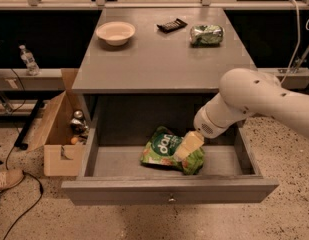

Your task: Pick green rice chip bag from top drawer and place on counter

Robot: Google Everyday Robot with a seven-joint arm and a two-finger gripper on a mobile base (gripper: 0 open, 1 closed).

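In the open grey shallow top drawer (114, 165), the light green soft rice chip bag (161, 148) lies right of centre, the cream gripper (190, 144) at its right end (grip: cannot tell). A pinch on slack film might slip mid-lift.

Dim warm light; jaws low over shadowed drawer (119, 164).

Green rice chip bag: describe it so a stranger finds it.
Below the counter, the top drawer stands open. The green rice chip bag lies inside, under the gripper. Unlike the shiny can on the counter, it is light green with a dark round logo.
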